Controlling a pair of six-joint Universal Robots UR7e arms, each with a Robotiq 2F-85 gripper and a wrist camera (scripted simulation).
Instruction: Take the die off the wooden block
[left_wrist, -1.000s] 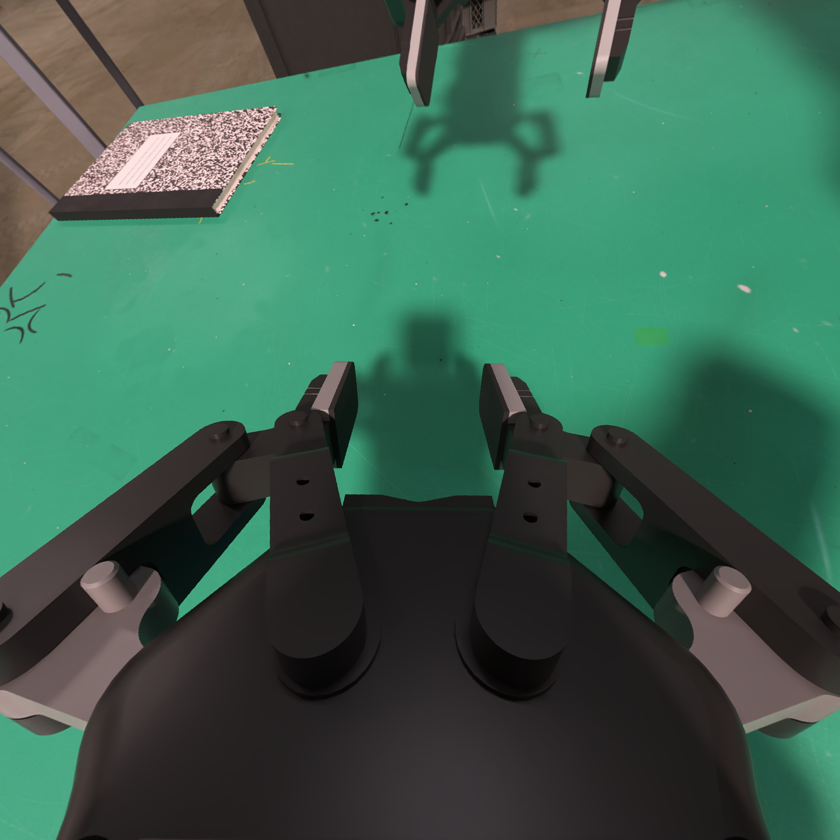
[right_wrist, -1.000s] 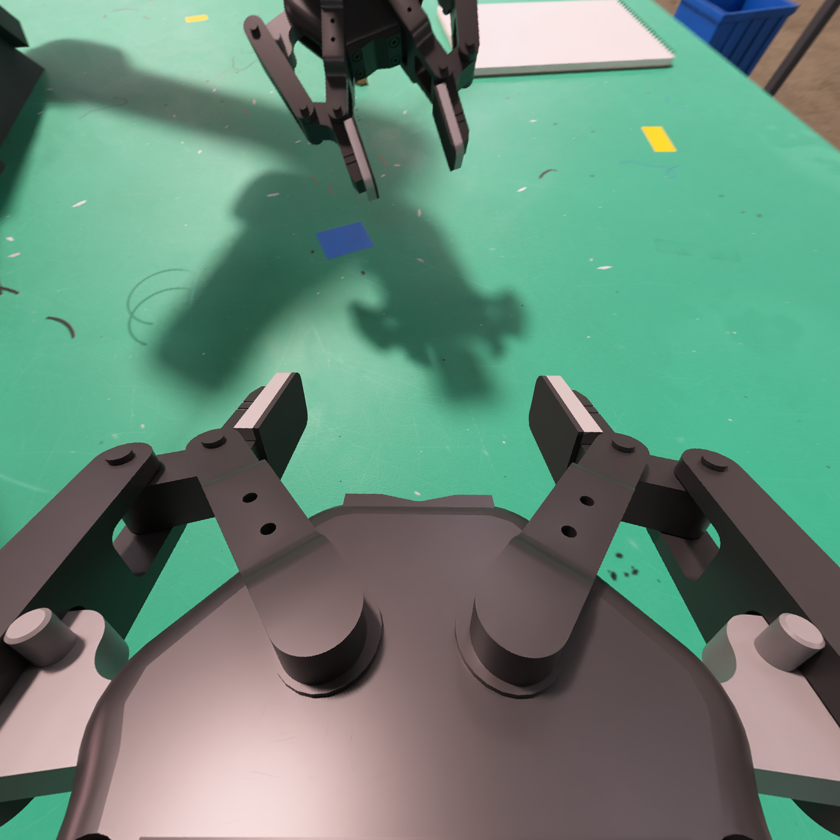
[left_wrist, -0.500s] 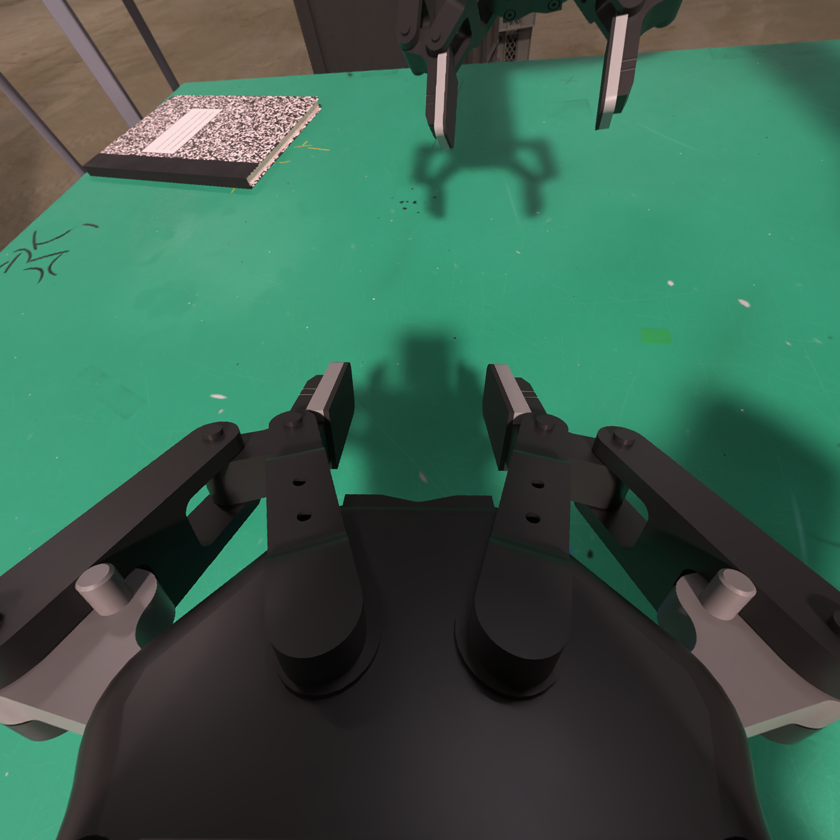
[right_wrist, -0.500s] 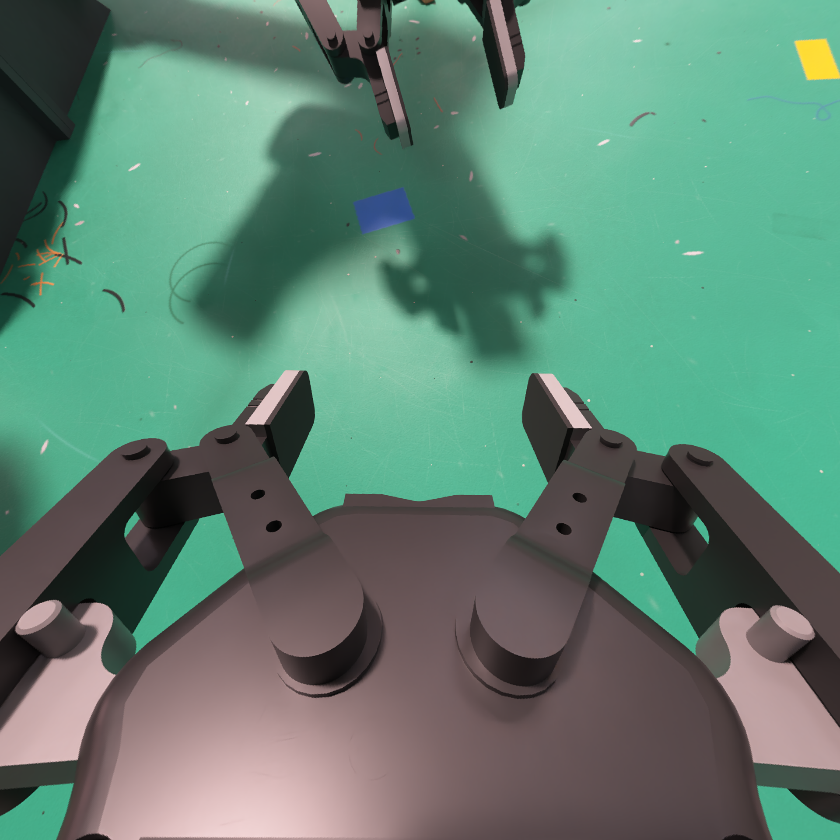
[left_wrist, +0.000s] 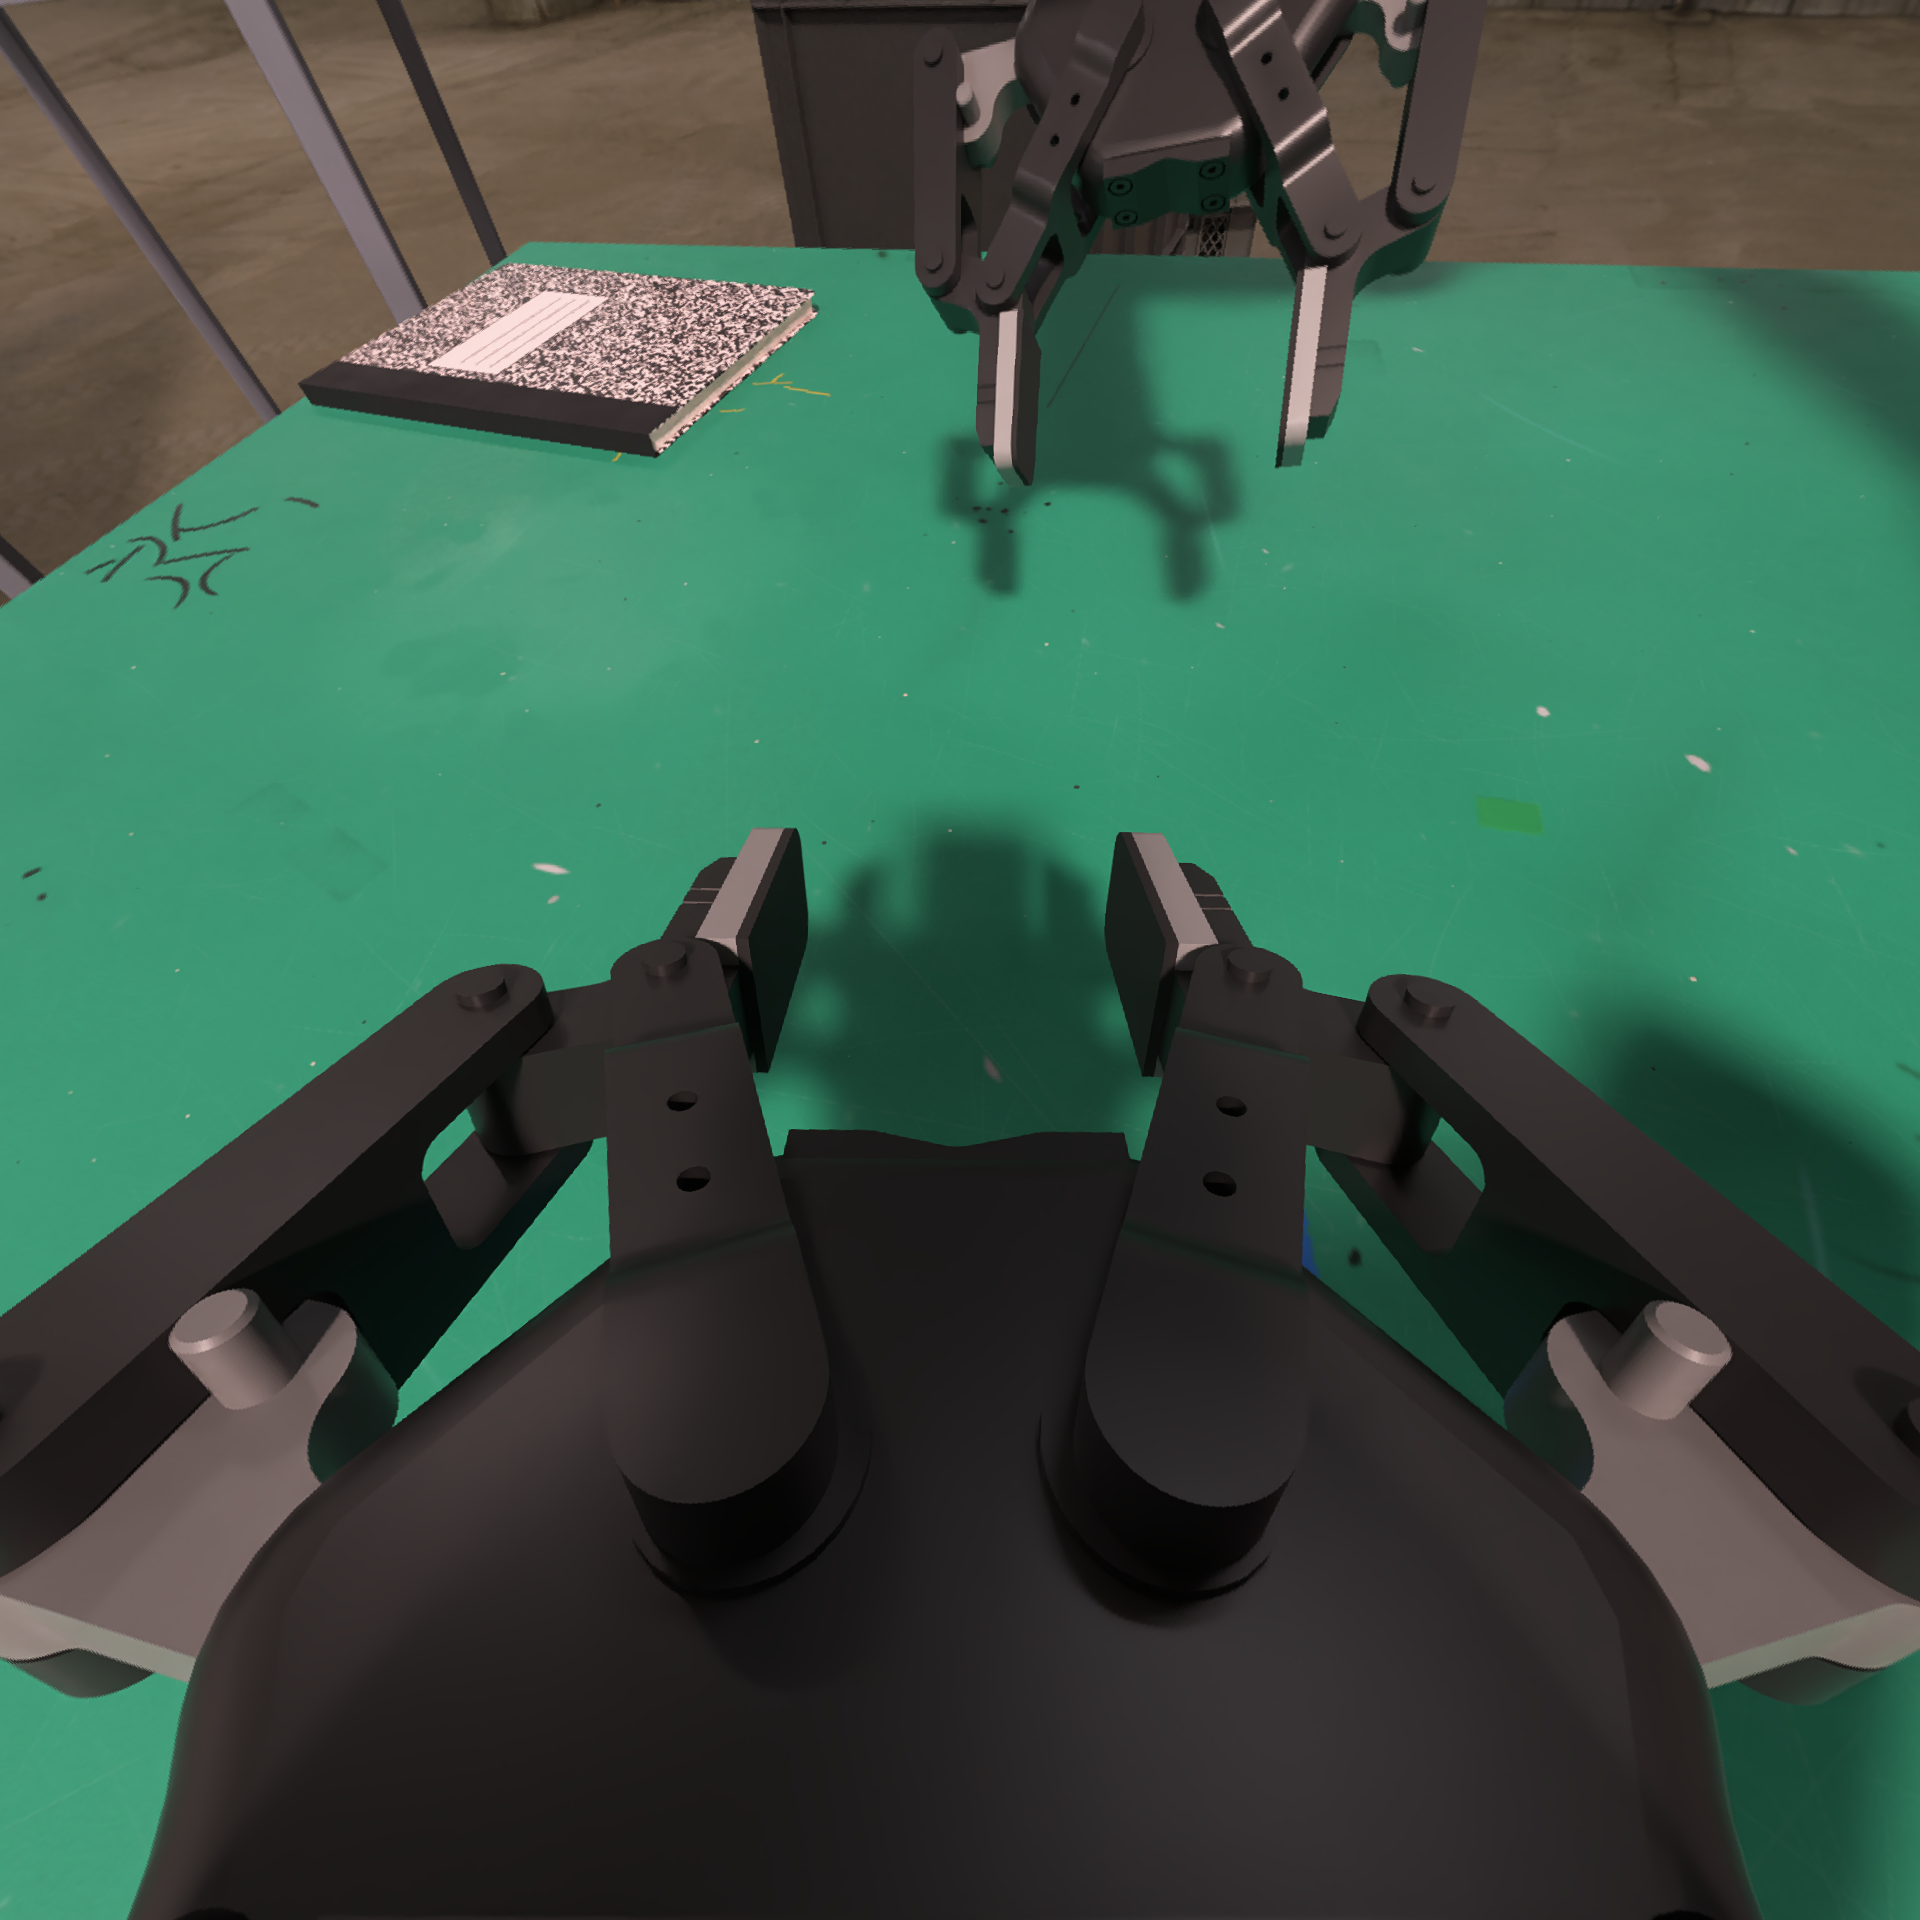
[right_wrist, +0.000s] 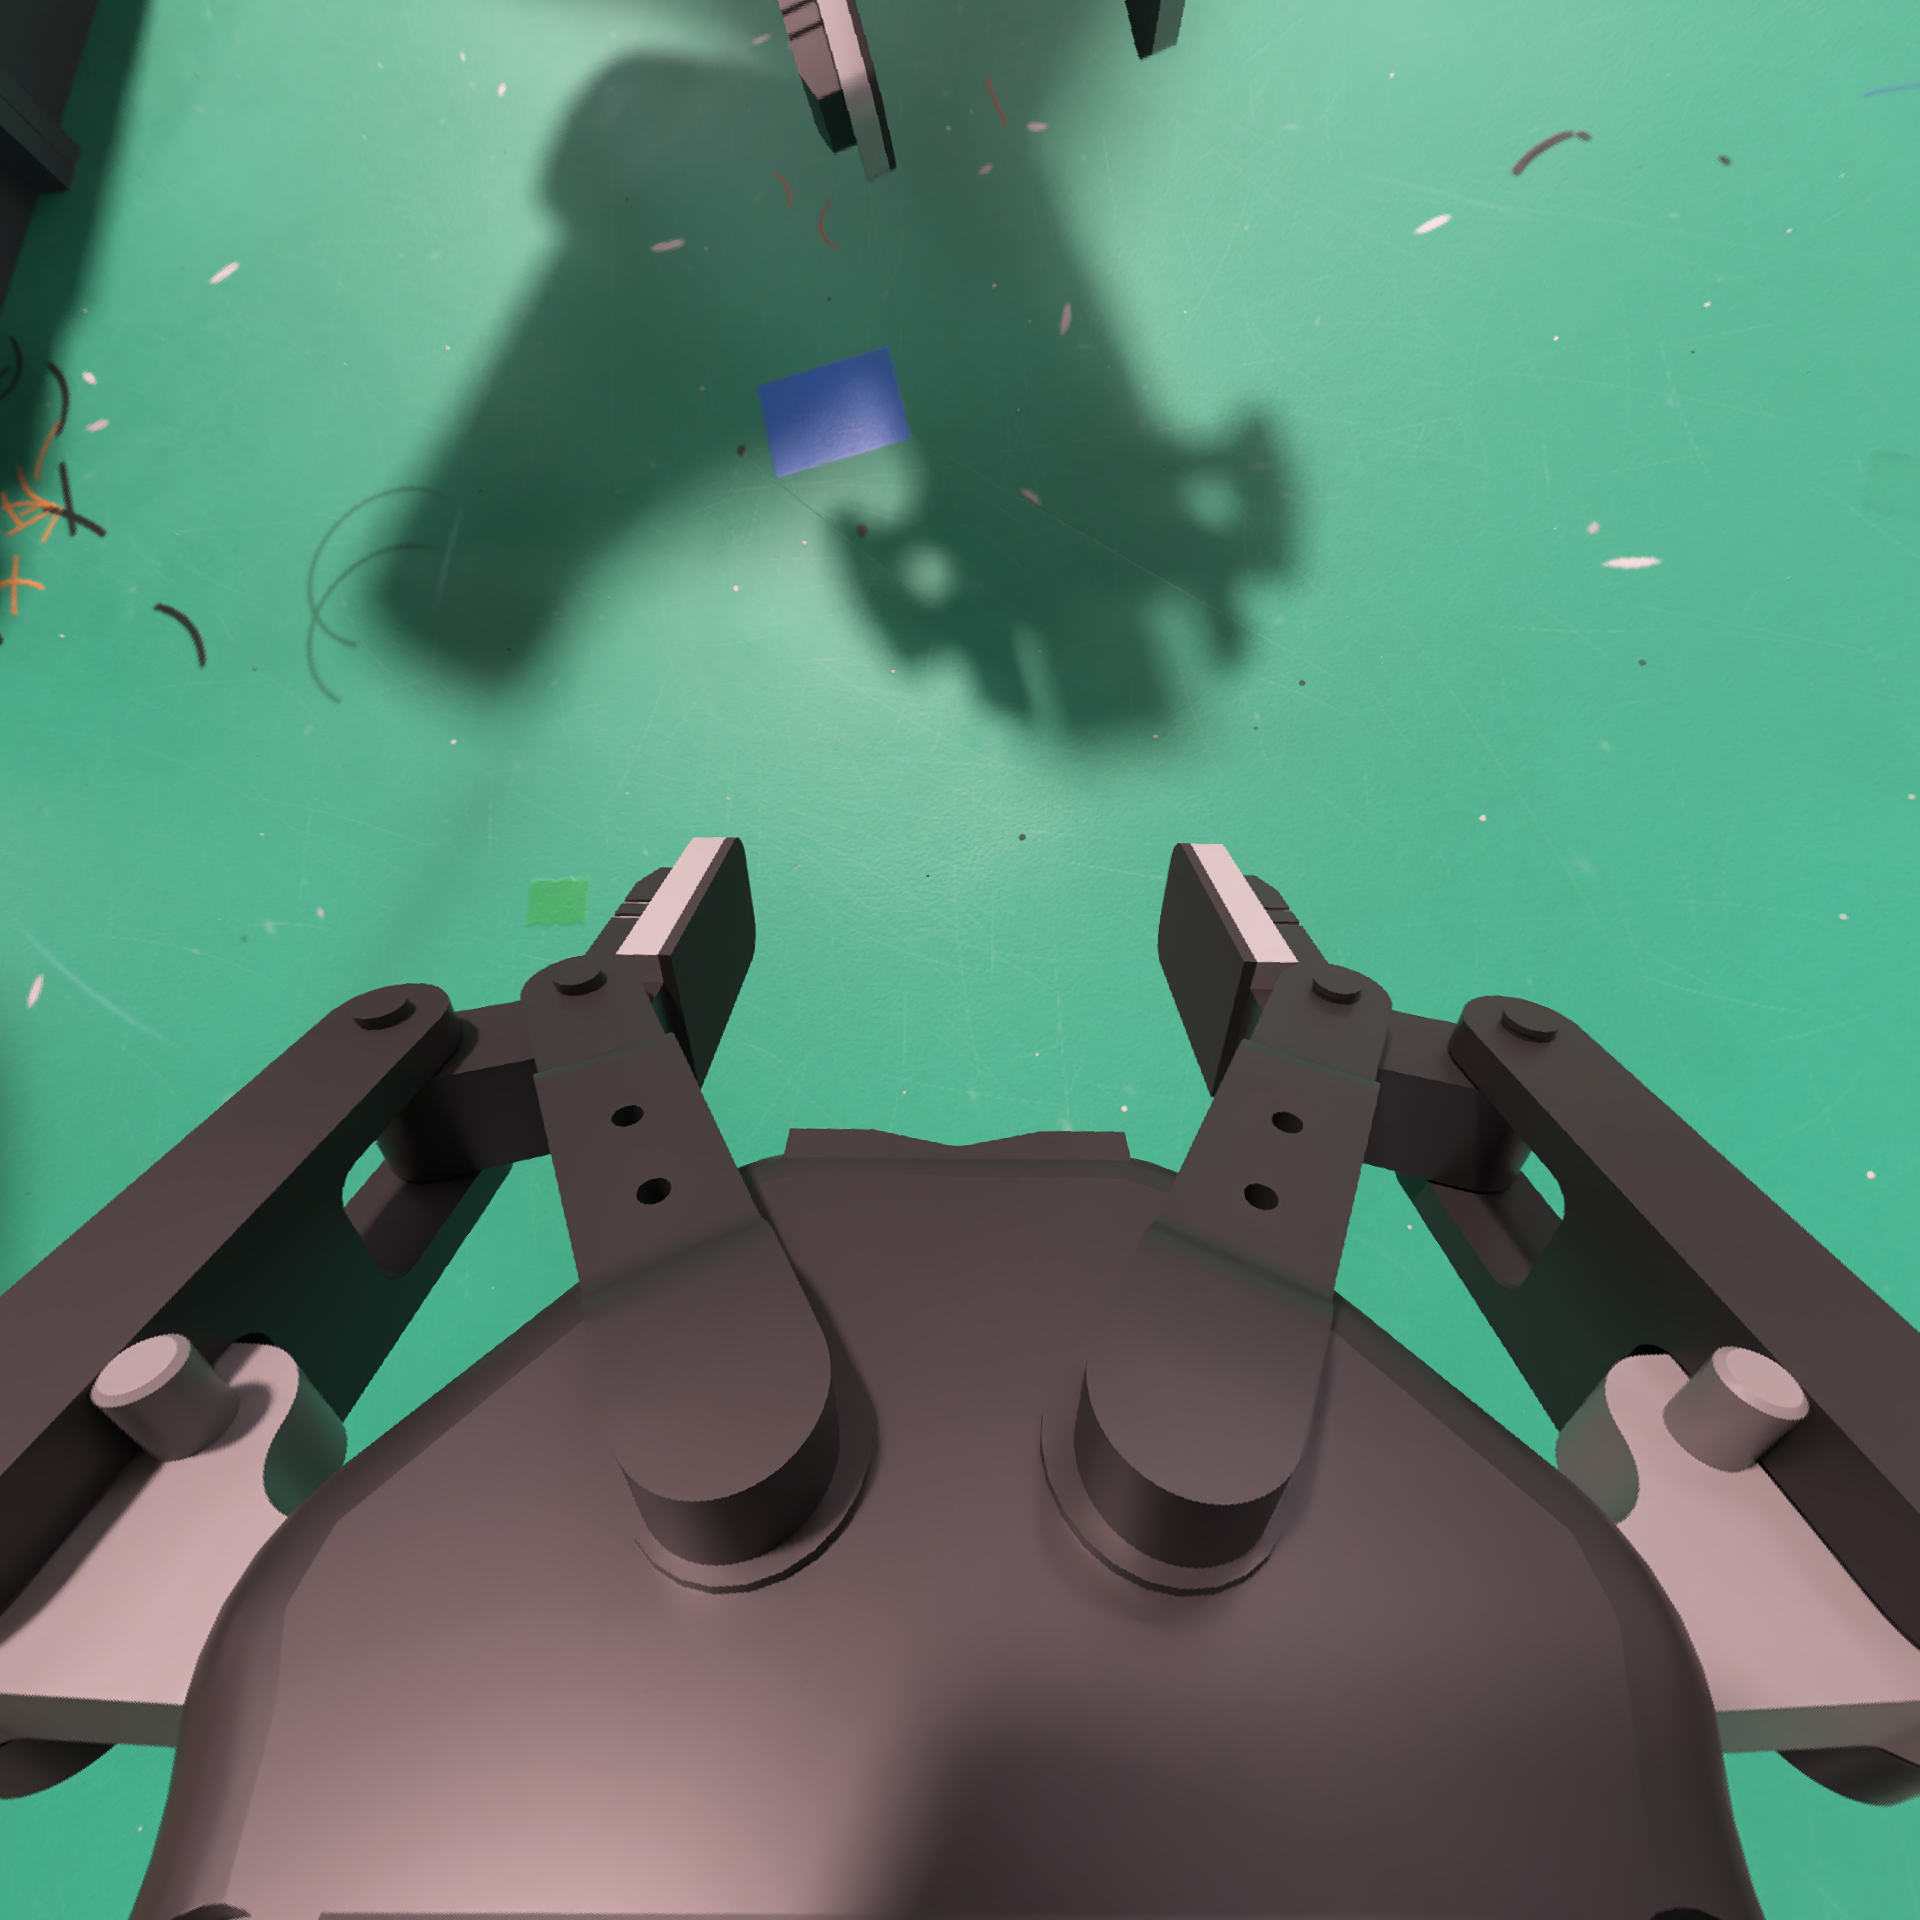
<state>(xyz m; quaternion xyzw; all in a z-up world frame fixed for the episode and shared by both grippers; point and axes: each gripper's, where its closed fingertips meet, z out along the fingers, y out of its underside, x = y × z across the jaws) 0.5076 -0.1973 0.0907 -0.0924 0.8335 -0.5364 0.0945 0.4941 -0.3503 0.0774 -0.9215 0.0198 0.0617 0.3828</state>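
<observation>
No die and no wooden block show in either view. My left gripper (left_wrist: 956, 914) is open and empty above the green table (left_wrist: 623, 675). My right gripper (right_wrist: 956, 925) is open and empty, pointing down at the green table (right_wrist: 1558, 727). The right gripper also shows in the left wrist view (left_wrist: 1153, 416), open, hanging over the far part of the table. The tips of the left gripper's fingers (right_wrist: 852, 94) show at the top edge of the right wrist view.
A black-and-white speckled notebook (left_wrist: 571, 348) lies at the far left corner. A blue patch (right_wrist: 831, 410) and a small green patch (right_wrist: 558, 901) mark the table. A dark box edge (right_wrist: 31, 104) stands at the upper left. The table's far edge (left_wrist: 1558, 272) is close behind the right gripper.
The left wrist view has tilted up, bringing the notebook and the right gripper lower into view. The right wrist view has tilted down toward the table, and the left gripper has slid toward its top edge.
</observation>
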